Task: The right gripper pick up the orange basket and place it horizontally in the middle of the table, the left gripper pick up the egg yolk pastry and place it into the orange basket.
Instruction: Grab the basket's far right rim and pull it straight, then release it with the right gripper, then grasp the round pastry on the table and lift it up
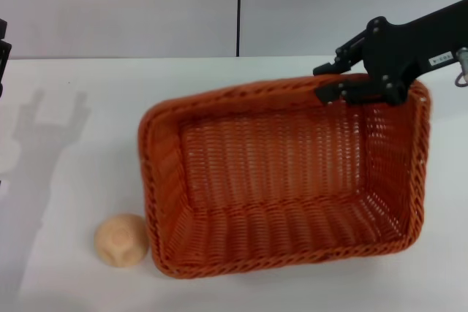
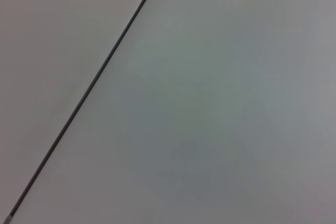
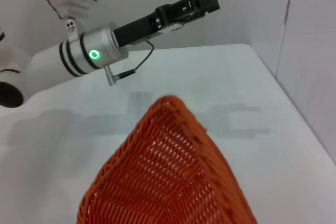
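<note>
The orange basket (image 1: 285,180) hangs tilted over the middle of the white table (image 1: 66,180), its open side turned toward the head camera. My right gripper (image 1: 329,82) is at the basket's far right rim, shut on the braided edge. The right wrist view shows a raised corner of the basket (image 3: 168,171) close up. The egg yolk pastry (image 1: 121,240) lies on the table just off the basket's near left corner. My left gripper (image 3: 206,1) is held high over the table's left side, away from both; its shadow on the table shows two spread fingers.
A grey wall with a dark vertical seam (image 1: 239,9) stands behind the table. The left wrist view shows only this wall and seam (image 2: 89,90). The left arm's shadow (image 1: 51,118) falls on the table's left part.
</note>
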`<state>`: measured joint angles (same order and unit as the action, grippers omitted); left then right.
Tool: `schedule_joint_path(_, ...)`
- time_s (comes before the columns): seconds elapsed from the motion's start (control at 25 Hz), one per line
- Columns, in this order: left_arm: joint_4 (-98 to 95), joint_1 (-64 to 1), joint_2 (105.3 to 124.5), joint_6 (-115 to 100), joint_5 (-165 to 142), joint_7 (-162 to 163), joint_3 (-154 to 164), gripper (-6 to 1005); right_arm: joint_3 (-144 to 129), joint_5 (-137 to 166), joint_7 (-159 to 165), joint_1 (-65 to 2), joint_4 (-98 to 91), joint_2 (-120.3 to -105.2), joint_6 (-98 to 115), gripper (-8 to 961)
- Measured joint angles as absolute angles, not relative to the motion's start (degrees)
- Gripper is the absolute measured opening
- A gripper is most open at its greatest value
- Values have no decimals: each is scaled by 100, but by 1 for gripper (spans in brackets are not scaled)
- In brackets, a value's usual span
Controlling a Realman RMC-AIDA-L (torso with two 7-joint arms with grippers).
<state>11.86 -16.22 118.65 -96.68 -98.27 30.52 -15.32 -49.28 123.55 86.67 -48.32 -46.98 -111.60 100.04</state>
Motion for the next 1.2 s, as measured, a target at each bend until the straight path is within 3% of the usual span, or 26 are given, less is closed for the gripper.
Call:
schedule_joint_path(0.2, 1187, -1664, 11865, -9617, -9828, 3044, -1478, 841, -4917, 12181, 8495, -4795, -4694, -11184, 9733, 235)
schedule_joint_path(0.52, 1184, -1694, 11865, -9546, -9826, 3057, -1466, 841, -4832, 11435, 8006, -4446, -4711, -11234, 9007, 508)
schedule_joint_path(0.68, 1165, -1687, 11861, -9545, -9826, 3068, -1467, 841, -4699, 11391, 8010, -4297, -4765, -11306, 8888, 508)
schedule_joint_path(0.72, 1154, -1683, 11858, -9548, -9826, 3069, -1467, 841, -4494, 11313, 7987, -4125, -4903, -11418, 8872, 508)
schedule_joint_path(0.76, 1154, -1683, 11858, -9548, -9826, 3069, -1467, 841, -4494, 11313, 7987, -4125, -4903, -11418, 8872, 508)
schedule_joint_path(0.8, 1145, -1679, 11856, -9558, -9826, 3069, -1468, 841, -4254, 11017, 7867, -3836, -5121, -11573, 8868, 508)
schedule_joint_path(0.84, 1145, -1679, 11856, -9558, -9826, 3069, -1468, 841, -4254, 11017, 7867, -3836, -5121, -11573, 8868, 508)
schedule_joint_path(0.92, 1052, -1656, 11826, -9700, -9857, 3079, -1415, 841, -3997, 10194, 7541, -3306, -5283, -11747, 8847, 508)
schedule_joint_path(1.2, 149, -1648, 11801, -10190, -10448, 3573, -1234, 841, -3005, 8403, 6735, -2457, -4059, -11855, 8578, 508)
